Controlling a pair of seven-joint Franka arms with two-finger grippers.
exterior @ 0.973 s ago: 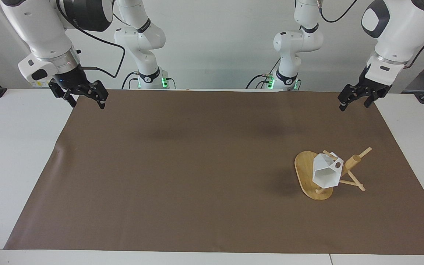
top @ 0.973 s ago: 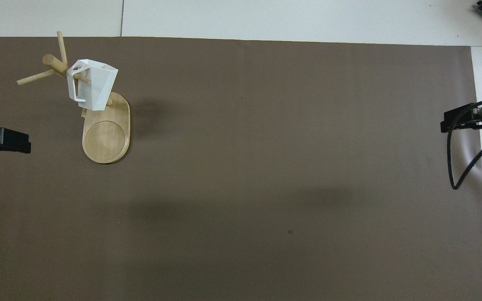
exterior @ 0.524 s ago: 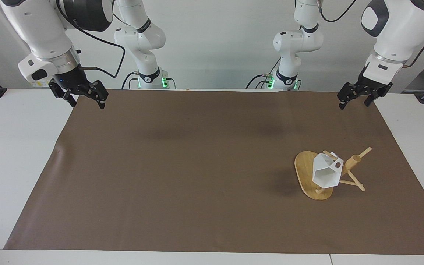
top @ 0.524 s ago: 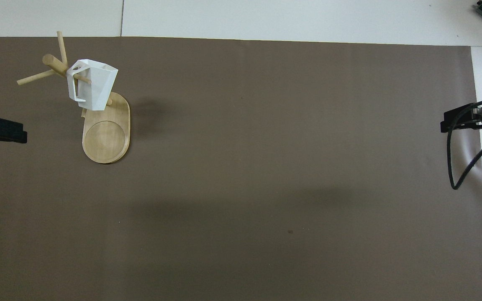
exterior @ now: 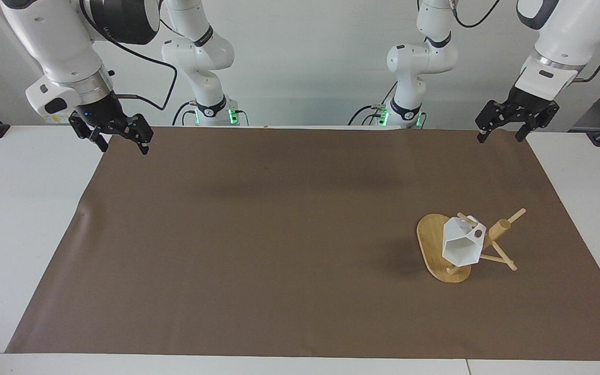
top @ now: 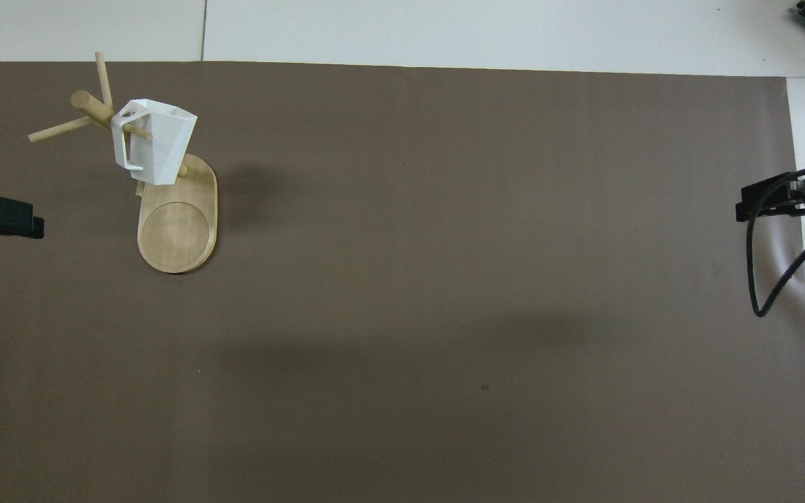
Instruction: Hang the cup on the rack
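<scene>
**Two empty pincers, one cup already hanging**

Only the left arm has moved in the last second. The left pincer (exterior: pixel 503 130) has risen and moved a little away from its base, staying above the left arm's end of the mat; its fingers stand apart and hold nothing. The right pincer (exterior: pixel 119 141) has not shifted: it waits over the opposite end of the mat, fingers likewise apart and empty.

The cup (exterior: pixel 459 247) has stayed put through that move. It hangs tilted on the rack (exterior: pixel 430 245), one thin peg passing through the round hole in its handle, its open hexagonal mouth turned away from the robots. In the overhead view, taking the rack's round base inlay as the dial centre, the cup (top: pixel 153 143) sits at about 12 o'clock and the post top with its free pegs at about 11. The rack (top: pixel 177 234) stands toward the left arm's end of the tabletop.

My reading: the hanging is done, and the left arm's rise is the closing move; nothing remains but to clear away.

The brown mat (exterior: pixel 279 250) covers most of the white tabletop (exterior: pixel 19 208), lying flat apart from a slight ripple at its edge toward the right arm's end. A plain pale wall (exterior: pixel 305 62) backs the two arm bases.
</scene>
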